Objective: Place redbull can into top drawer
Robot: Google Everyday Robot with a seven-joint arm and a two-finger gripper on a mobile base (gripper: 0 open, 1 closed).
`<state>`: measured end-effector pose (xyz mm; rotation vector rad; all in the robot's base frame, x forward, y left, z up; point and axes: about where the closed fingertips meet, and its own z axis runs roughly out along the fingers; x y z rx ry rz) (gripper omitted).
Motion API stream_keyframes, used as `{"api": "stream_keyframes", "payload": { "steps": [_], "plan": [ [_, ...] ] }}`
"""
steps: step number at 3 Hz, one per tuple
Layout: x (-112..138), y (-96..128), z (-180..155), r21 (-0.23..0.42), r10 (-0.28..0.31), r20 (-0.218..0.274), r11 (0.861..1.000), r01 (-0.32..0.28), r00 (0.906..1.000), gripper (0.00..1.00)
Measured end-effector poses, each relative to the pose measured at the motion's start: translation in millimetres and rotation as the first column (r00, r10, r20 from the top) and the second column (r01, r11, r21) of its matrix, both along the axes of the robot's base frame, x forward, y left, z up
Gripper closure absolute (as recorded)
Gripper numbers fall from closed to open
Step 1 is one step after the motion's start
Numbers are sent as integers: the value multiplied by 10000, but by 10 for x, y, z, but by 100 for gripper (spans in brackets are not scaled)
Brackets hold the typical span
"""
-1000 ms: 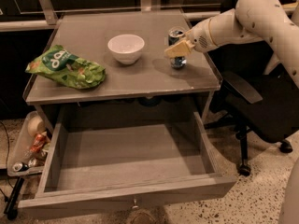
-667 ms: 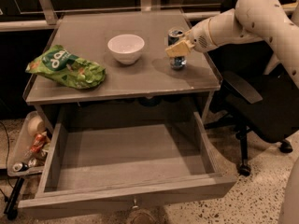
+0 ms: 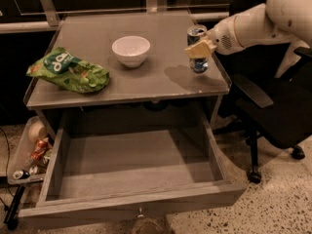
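The redbull can (image 3: pixel 197 34) is upright over the right part of the grey tabletop (image 3: pixel 161 87), near its right edge. My gripper (image 3: pixel 200 48) reaches in from the right on the white arm (image 3: pixel 253 26), and its tan fingers (image 3: pixel 196 50) are shut on the can's middle. A shadow lies on the tabletop left of the can, which seems slightly raised. The top drawer (image 3: pixel 58 213) is pulled open below the tabletop and holds nothing, its small knob (image 3: pixel 140 211) at the front centre.
A white bowl (image 3: pixel 130 49) stands mid-table and a green snack bag (image 3: pixel 68 73) lies at the left. A tray of trash with crushed cans (image 3: pixel 30 152) sits low at the left. A black office chair (image 3: pixel 273 106) stands close to the right.
The can, held in my gripper, has moved a little to the right, toward the table's right edge. A shadow now shows on the tabletop beside it.
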<state>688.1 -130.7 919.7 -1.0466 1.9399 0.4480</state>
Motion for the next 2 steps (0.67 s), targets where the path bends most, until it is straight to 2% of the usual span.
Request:
{"api": "stream_keyframes", "payload": {
  "steps": [1, 2],
  "plan": [
    [-490, -217, -23, 8, -731, -313, 9973, 731, 9968, 100],
    [-1040, -386, -275, -60, -1276, -1037, 9918, 1277, 9864, 100]
  ]
}}
